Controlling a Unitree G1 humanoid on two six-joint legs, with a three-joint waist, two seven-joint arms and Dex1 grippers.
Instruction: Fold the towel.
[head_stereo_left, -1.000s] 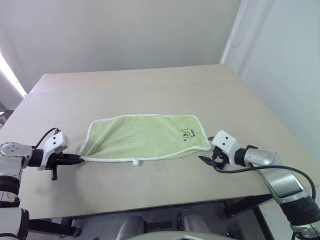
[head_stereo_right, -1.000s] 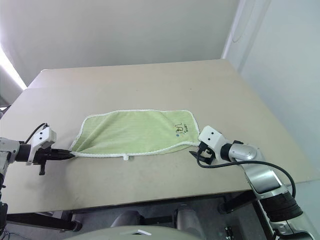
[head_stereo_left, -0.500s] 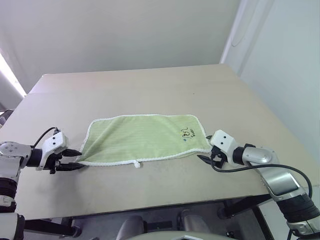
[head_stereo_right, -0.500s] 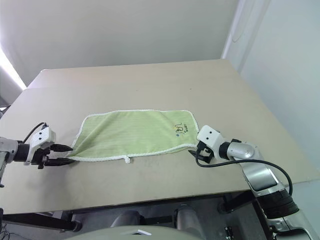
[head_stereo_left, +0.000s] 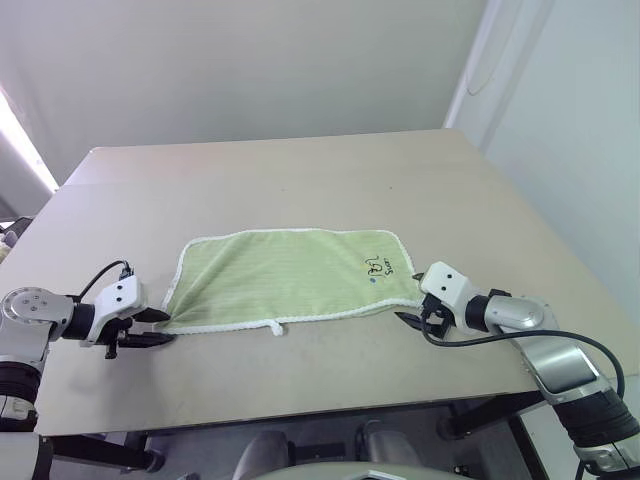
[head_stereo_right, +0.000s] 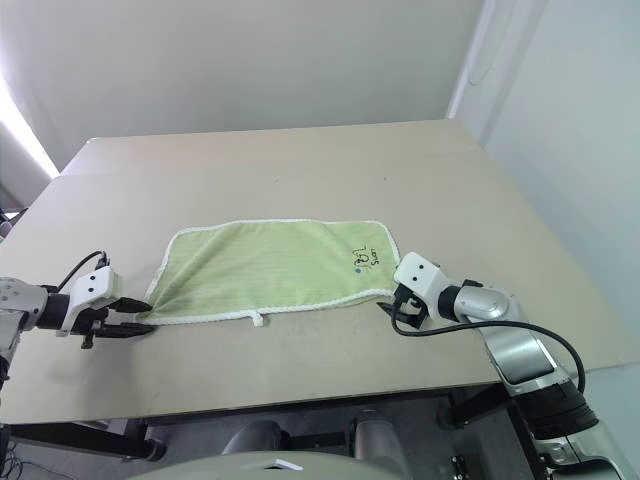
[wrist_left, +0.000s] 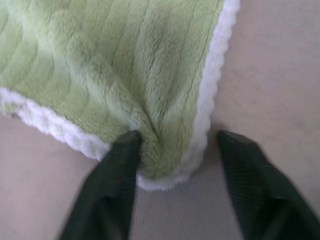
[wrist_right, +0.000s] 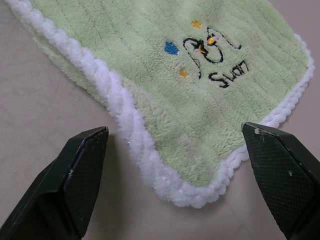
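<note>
- Our left pincer (wrist_left: 175, 175) straddles the towel (head_stereo_left: 290, 278) corner at seven o'clock, fingers spread, ready to pinch it.
- Our right pincer (wrist_right: 175, 165), spread wide, brackets the four o'clock corner on the worktop (head_stereo_left: 300, 180) for a matched lift.

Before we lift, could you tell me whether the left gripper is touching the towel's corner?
Touching. In the left wrist view, one finger presses into the towel corner; the other stands clear.

A plain beige bench (head_stereo_left: 300, 190) with a smooth matte top stands against a bare off-white wall (head_stereo_left: 250, 70). To the right, a white wall panel (head_stereo_left: 570, 130) runs alongside the bench, with a pale vertical pipe (head_stereo_left: 470, 60) at the corner. Bright light glares in at the far left edge (head_stereo_left: 20, 145).
</note>
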